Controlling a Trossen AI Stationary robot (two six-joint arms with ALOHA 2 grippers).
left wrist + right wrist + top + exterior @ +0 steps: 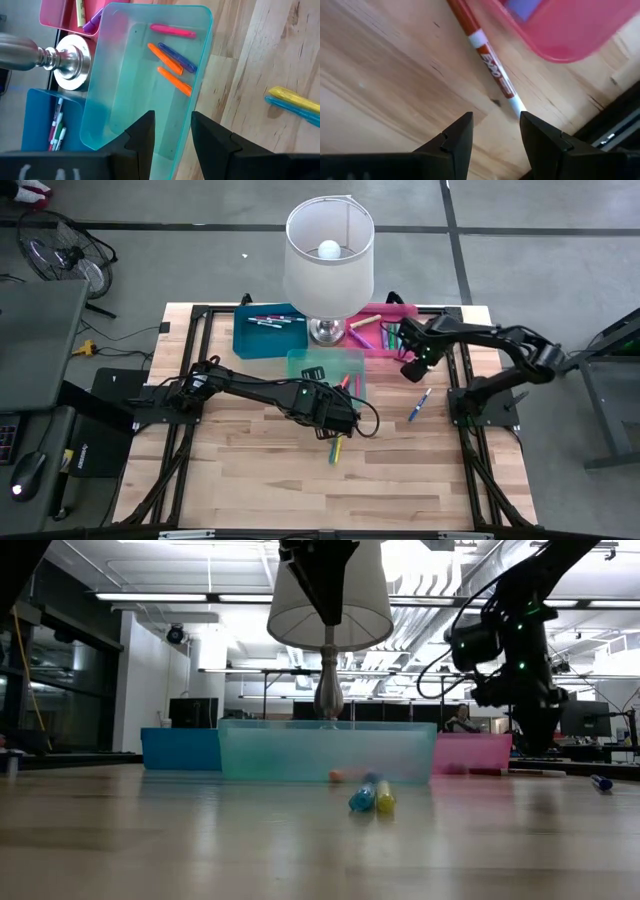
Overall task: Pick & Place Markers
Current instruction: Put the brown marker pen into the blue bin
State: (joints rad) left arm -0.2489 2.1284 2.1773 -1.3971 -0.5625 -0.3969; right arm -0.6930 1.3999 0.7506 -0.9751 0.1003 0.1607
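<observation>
The left gripper (171, 131) is hovering over the near wall of the teal bin (102, 100), its fingers (142, 135) standing slightly parted with nothing between them. Ahead of those fingers, inside the teal bin, a pink marker (173, 31), two orange markers (165, 58) and a blue-purple marker (178, 58) are lying loosely side by side near the far end. Off to one side of the fingers, outside the bin on the bare wooden worktop (250, 75), a yellow marker (294, 99) and a light blue marker (295, 111) are lying together, touching along their length. In the high view this same pair (336, 448) is showing just beside the left gripper (340, 420).

The right gripper (492, 131) is hanging low over the worktop beside the pink bin (555, 30), its fingers (457, 135) parted and holding nothing. Just beyond the fingertips a red marker with a white label band (487, 60) is lying on the wood, its far end running out of view beside the pink bin. In the high view the right gripper (412, 365) is sitting near the pink bin (400, 311), and a blue marker (419, 404) is lying on the worktop near it.

A blue bin (262, 340) holding a few markers and a lamp (329, 265) are standing behind the teal bin.
</observation>
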